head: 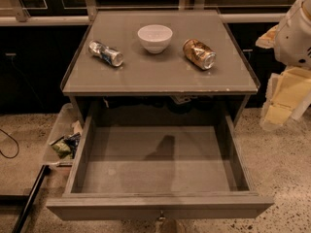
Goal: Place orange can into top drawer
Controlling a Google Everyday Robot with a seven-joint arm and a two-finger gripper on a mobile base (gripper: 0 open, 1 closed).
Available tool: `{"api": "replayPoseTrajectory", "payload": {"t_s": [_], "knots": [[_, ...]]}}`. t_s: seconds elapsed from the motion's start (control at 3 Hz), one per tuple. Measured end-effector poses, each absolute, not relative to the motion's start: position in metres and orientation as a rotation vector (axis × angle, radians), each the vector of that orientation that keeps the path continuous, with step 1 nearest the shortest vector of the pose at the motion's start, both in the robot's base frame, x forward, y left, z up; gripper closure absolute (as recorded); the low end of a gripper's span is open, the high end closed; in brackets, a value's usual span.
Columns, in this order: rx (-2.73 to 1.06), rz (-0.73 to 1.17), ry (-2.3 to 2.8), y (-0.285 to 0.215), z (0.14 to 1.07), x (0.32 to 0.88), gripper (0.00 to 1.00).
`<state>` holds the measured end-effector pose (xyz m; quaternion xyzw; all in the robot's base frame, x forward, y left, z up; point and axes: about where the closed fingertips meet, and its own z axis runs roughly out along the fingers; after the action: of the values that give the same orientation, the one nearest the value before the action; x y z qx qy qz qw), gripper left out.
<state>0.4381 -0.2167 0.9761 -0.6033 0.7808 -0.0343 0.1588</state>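
A small dented orange-gold metal can [199,54] lies on its side on the flat grey cabinet top [160,79], right of a white bowl [155,38]. A slim silver-and-blue can [106,53] lies to the bowl's left. Below, the wide grey top drawer [194,207] stands open. The robot's pale gripper [284,98] hangs at the right edge, apart from the can; it is open.

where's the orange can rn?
Camera view: orange can lies on its side on the tabletop, right of the bowl; the gripper hangs further right, beyond the table edge.
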Motion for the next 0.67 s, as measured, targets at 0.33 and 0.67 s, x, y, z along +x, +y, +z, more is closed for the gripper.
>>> {"api": "replayPoseTrajectory", "payload": {"t_s": [0.33, 0.67], "knots": [[-1.722, -0.103, 2.211, -0.215, 0.977, 0.443, 0.0], [-1.725, -0.098, 2.15, -0.207, 0.974, 0.466, 0.0]]}}
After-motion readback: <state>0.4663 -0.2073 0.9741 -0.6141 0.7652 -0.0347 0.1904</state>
